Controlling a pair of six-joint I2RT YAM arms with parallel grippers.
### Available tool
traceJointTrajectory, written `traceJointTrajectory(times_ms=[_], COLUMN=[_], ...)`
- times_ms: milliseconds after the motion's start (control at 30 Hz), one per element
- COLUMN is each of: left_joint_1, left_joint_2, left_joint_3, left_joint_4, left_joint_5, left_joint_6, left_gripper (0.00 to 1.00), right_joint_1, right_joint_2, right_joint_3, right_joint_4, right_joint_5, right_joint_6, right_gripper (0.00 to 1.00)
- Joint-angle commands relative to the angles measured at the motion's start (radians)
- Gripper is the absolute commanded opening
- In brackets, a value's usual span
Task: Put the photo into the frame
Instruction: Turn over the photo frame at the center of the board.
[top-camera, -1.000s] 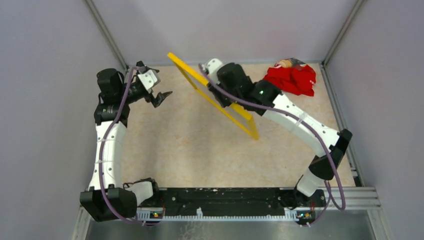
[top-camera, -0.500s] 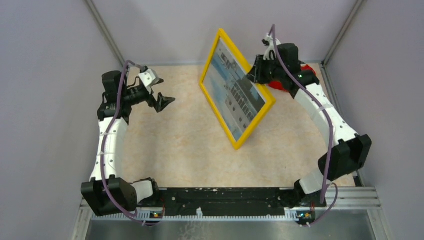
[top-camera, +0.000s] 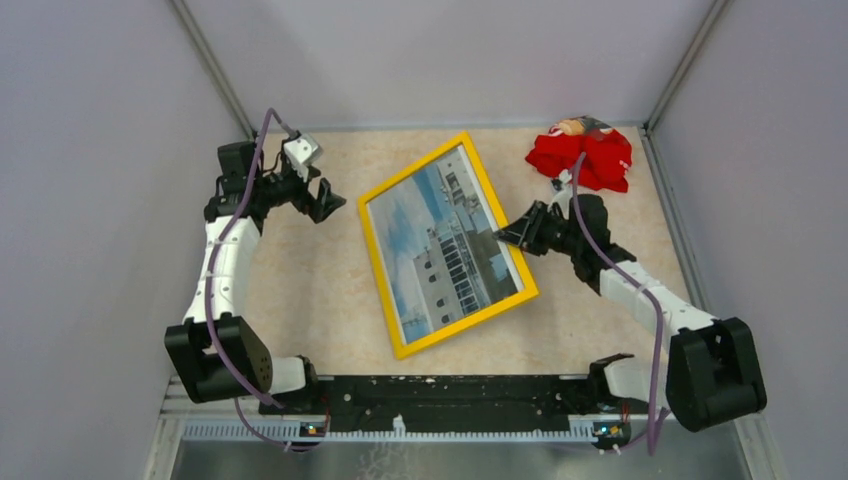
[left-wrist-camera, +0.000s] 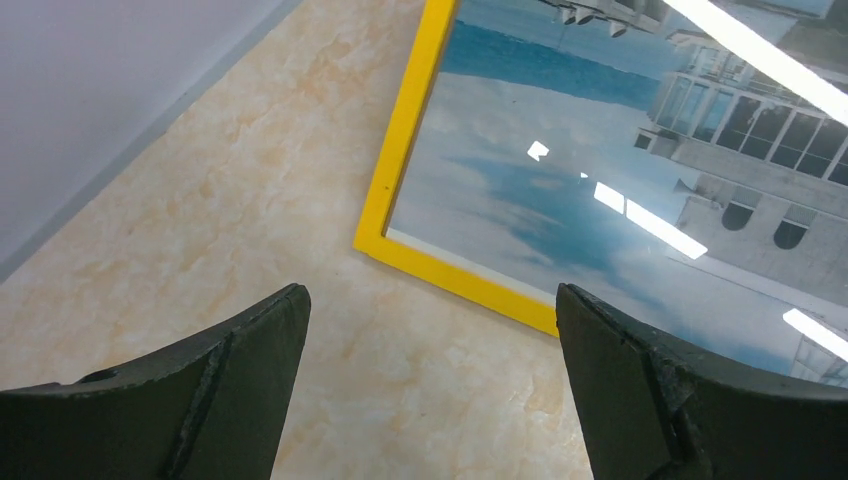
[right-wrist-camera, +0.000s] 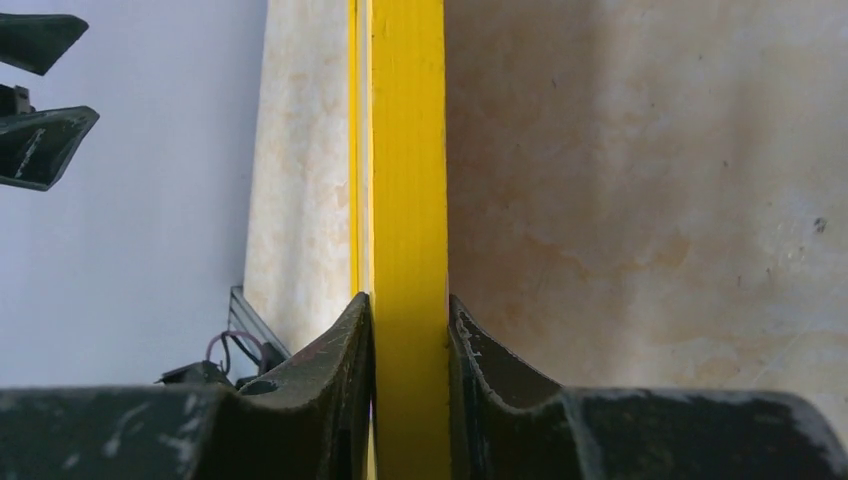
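Note:
The yellow frame (top-camera: 377, 268) is held face up at a tilt over the middle of the table, turned at an angle. The photo (top-camera: 445, 245) of a white building against blue sky sits inside it. My right gripper (top-camera: 508, 232) is shut on the frame's right edge; in the right wrist view the yellow edge (right-wrist-camera: 408, 200) runs between its fingers (right-wrist-camera: 345, 340). My left gripper (top-camera: 325, 197) is open and empty, just left of the frame's far left corner. In the left wrist view the frame's corner (left-wrist-camera: 390, 225) and the photo (left-wrist-camera: 600, 170) lie ahead of the open fingers (left-wrist-camera: 240, 350).
A crumpled red cloth (top-camera: 585, 155) lies at the far right corner. Grey walls enclose the table on three sides. The black base rail (top-camera: 440, 392) runs along the near edge.
My right arm has swung the frame over from standing on edge to facing up, still being lowered to the table. My left gripper has moved slightly nearer the frame and stays open.

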Motion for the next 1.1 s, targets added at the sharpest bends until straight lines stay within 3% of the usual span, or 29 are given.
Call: traceJointTrajectory(times_ms=[0,267,467,667,900,1067], left_joint_1=[0.009,0.010,0.009,0.010,0.010,0.009], left_joint_2=[-0.019,-0.015,-0.020,-0.027,-0.029,-0.029], left_joint_3=[-0.008,-0.045,-0.064,-0.097,-0.103,-0.144], left_joint_4=[0.016,0.027,0.034,0.071,0.039,0.088], left_joint_5=[-0.030,-0.027,-0.037,-0.045,-0.068,-0.159], left_joint_6=[-0.014,-0.028,-0.018,-0.039,-0.021,-0.066], left_gripper=[0.99,0.99,0.99,0.99,0.99,0.99], right_joint_1=[0.008,0.007,0.007,0.036,0.088,0.088], right_joint_2=[-0.077,-0.104,-0.030,0.070,0.241,0.281], right_joint_3=[-0.147,-0.430,-0.429,-0.475,-0.382,-0.389], right_joint_4=[0.312,0.625,0.658,0.808,0.844,0.824], right_joint_5=[0.035,0.239,0.324,0.464,0.404,0.421], right_joint_6=[0.092,0.249,0.239,0.326,0.295,0.271], right_gripper=[0.00,0.00,0.00,0.00,0.01,0.26])
